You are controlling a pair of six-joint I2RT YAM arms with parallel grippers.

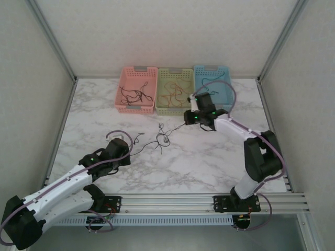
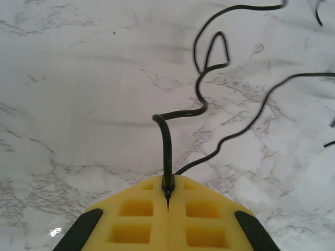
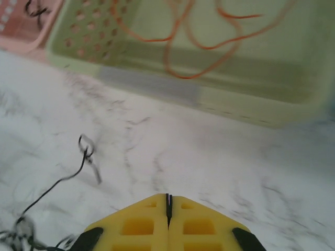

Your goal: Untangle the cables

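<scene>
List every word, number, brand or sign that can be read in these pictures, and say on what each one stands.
No text can be read anywhere.
Grey strip on the green basket: looks blank in the right wrist view, though blurred.
Similar patches on the pink basket and the blue basket: too small to tell whether anything is written.
</scene>
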